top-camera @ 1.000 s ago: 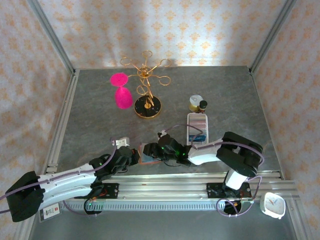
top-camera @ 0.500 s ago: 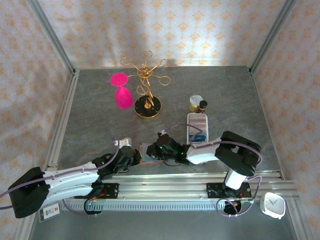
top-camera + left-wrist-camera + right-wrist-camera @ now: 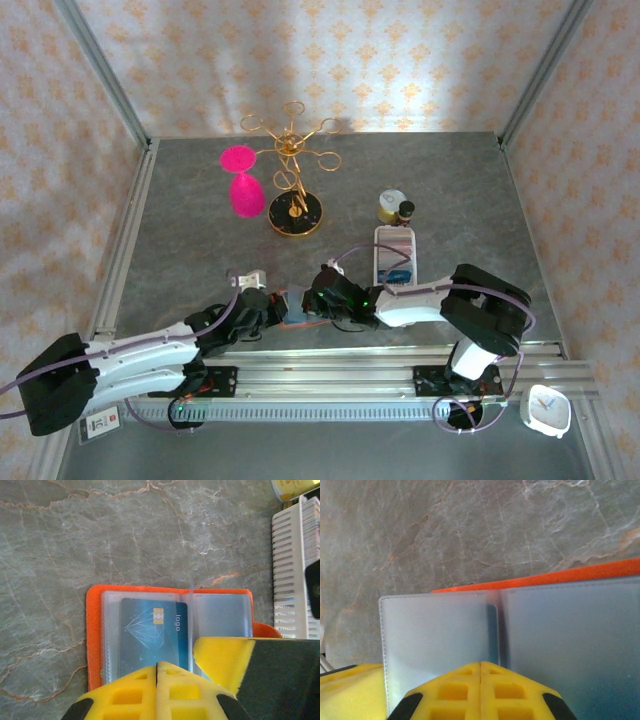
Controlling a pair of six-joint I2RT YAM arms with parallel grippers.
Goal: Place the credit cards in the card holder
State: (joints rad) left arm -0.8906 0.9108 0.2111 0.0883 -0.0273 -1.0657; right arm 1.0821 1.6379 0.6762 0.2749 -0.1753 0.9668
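at the counter's (image 3: 100, 530) near edge the left gripper (image 3: 156, 672) has its jaws pressed together over the left side of the open card holder (image 3: 93, 640). the right gripper (image 3: 480, 672), jaws also closed, sits over its clear pockets. i cannot tell whether either pinches a leaf. a teal card (image 3: 150, 635) lies tucked in one pocket. farther right stands a white tray (image 3: 393, 255), and beyond it a jar (image 3: 391, 205) and a gold stand (image 3: 293, 190).
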